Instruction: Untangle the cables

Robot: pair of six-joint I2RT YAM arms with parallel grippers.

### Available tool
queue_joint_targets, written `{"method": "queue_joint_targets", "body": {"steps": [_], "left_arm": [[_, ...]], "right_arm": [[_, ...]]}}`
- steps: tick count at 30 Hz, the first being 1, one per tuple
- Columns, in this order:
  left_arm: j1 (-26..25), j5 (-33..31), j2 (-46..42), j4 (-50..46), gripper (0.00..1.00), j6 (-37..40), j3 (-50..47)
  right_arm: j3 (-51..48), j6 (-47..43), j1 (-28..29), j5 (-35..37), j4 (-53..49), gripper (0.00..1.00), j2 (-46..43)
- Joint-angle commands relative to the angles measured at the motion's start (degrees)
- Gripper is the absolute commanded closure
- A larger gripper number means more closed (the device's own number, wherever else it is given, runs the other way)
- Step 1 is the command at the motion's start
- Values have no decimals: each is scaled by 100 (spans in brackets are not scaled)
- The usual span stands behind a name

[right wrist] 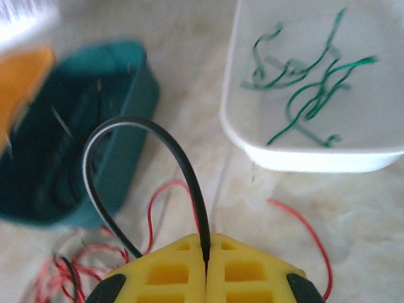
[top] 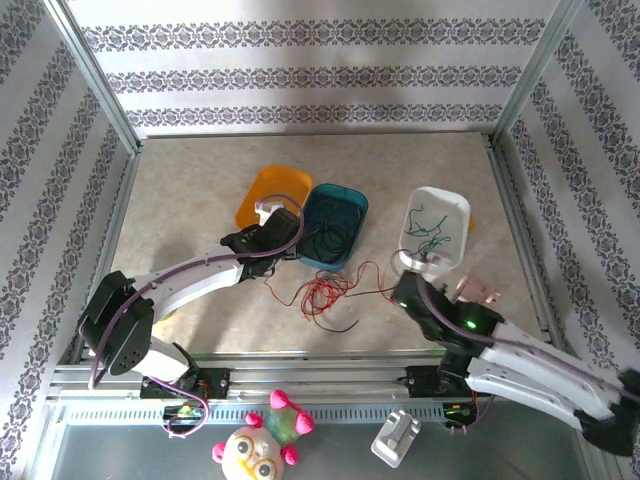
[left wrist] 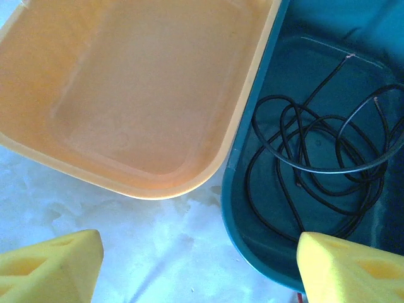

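left gripper (left wrist: 199,246): open, nothing between the yellow fingers (left wrist: 53,265); hangs over bare table (top: 200,300) just near of the seam between 2 trays
right gripper (right wrist: 206,252): closed, pinching 1 black cable (right wrist: 183,161) between the fingertips
held cable: arches up and left from the pinch, then curves back down past the left finger; its far end is hard to follow, possibly reaching the pile below
red cables (top: 320,293): tangled heap on the table, centre, near of the teal tray; loose strands run right toward the right gripper
loose black piece (top: 338,326): lies on the table at the near edge of the red heap
orange tray (top: 270,185): far-left of centre, nothing in it, touching or almost touching the teal tray
teal tray (top: 352,200): just right of the orange tray, holds coiled black cables (left wrist: 315,167)
white tray (top: 452,205): right side, well apart from the teal tray, holds several short green cables (right wrist: 344,65)
left arm: reaches from the near-left base to the orange/teal trays
right arm: reaches from the near-right base, wrist just near of the white tray
task state: red heap on the table not yet sorted; black and green cables already lie in separate trays
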Motion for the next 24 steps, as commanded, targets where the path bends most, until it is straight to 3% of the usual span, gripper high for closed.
{"method": "queue_joint_targets", "body": {"steps": [1, 5, 8, 11, 16, 24], "left_arm": [[-77, -132, -117, -207, 19, -140, -59], [-77, -120, -77, -175, 19, -169, -55], [-77, -107, -31, -155, 19, -178, -39], [-77, -34, 6, -105, 19, -186, -33], [-86, 444, 46, 291, 19, 205, -84], [-95, 424, -256, 678, 19, 272, -370]], "right_arm": [[-394, 1280, -51, 1059, -750, 96, -1310], [-636, 1195, -93, 1340, -584, 96, -2668], [-695, 589, -102, 1217, -113, 96, -3189], [-479, -633, -112, 583, 712, 96, -2785], [155, -1836, -129, -759, 1793, 99, -1449], [2123, -3511, -346, -2022, 2435, 100, 836]]}}
